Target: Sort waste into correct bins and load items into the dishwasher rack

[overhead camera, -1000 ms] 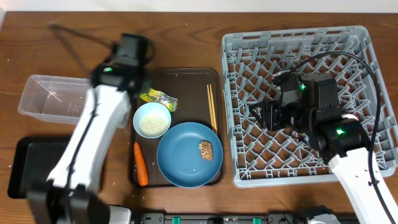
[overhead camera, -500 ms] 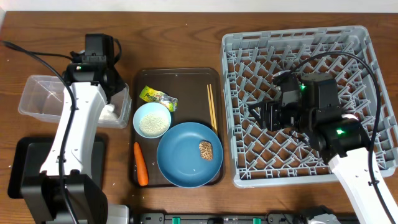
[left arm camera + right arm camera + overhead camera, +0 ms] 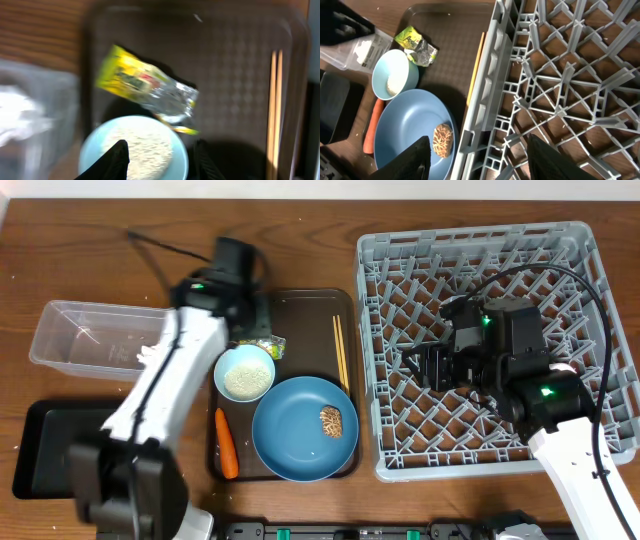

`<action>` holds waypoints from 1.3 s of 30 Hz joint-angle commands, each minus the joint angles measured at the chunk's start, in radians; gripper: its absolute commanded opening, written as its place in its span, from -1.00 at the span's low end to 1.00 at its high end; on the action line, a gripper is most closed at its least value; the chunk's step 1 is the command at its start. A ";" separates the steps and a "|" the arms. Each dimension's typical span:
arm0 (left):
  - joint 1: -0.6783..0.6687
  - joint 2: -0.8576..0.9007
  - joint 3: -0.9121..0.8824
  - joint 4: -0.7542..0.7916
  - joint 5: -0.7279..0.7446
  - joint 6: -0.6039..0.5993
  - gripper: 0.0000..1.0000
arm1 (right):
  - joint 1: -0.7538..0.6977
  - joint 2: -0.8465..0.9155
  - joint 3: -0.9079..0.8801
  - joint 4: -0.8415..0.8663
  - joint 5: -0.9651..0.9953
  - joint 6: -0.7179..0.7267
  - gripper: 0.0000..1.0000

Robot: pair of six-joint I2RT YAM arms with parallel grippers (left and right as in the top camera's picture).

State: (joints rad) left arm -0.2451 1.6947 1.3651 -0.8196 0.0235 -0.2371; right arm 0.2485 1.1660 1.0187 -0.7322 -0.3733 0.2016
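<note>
My left gripper (image 3: 248,320) hangs open and empty over the dark brown serving tray (image 3: 300,310). In the left wrist view its fingers (image 3: 120,160) straddle the near side of the pale bowl of white rice (image 3: 137,145), with the yellow-green wrapper (image 3: 145,90) just beyond. A blue plate (image 3: 300,435) carries a brown food lump (image 3: 331,421). An orange carrot (image 3: 226,443) lies left of the plate and wooden chopsticks (image 3: 340,352) lie at the tray's right. My right gripper (image 3: 420,367) is open and empty above the grey dishwasher rack (image 3: 560,250), near its left wall (image 3: 485,100).
A clear plastic tub (image 3: 80,330) with crumpled white tissue (image 3: 150,356) in it stands left of the tray. A shallow black tray (image 3: 40,450) sits at the front left. The right arm's cable loops over the rack.
My left arm swung left to the clear tub, opened and left white tissue in it, then came back right over the serving tray. The right arm stayed put, its jaws a little wider.
</note>
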 commanded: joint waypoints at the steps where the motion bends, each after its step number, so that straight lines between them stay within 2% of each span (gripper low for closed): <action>1: -0.034 0.084 -0.019 0.016 -0.013 0.034 -0.13 | 0.015 0.000 0.008 0.000 0.007 0.007 0.14; 8: -0.048 0.172 -0.019 0.043 -0.013 0.034 -0.14 | 0.015 0.000 0.008 -0.004 0.007 0.007 0.15; 11: -0.048 0.176 -0.019 0.032 -0.013 0.026 -0.23 | 0.015 0.000 0.008 -0.004 0.008 0.007 0.15; 17: -0.048 0.177 -0.019 0.031 -0.034 0.023 -0.27 | 0.015 0.000 0.008 -0.004 0.008 0.007 0.15; 30: -0.048 0.189 -0.020 0.066 -0.104 0.023 -0.23 | 0.015 0.000 0.008 -0.006 0.007 0.007 0.15; 39: -0.047 0.258 -0.020 0.075 -0.140 0.022 -0.23 | 0.015 0.000 0.008 -0.021 0.011 0.007 0.14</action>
State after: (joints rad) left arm -0.2947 1.9270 1.3502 -0.7452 -0.0902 -0.2127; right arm 0.2485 1.1660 1.0187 -0.7483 -0.3664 0.2016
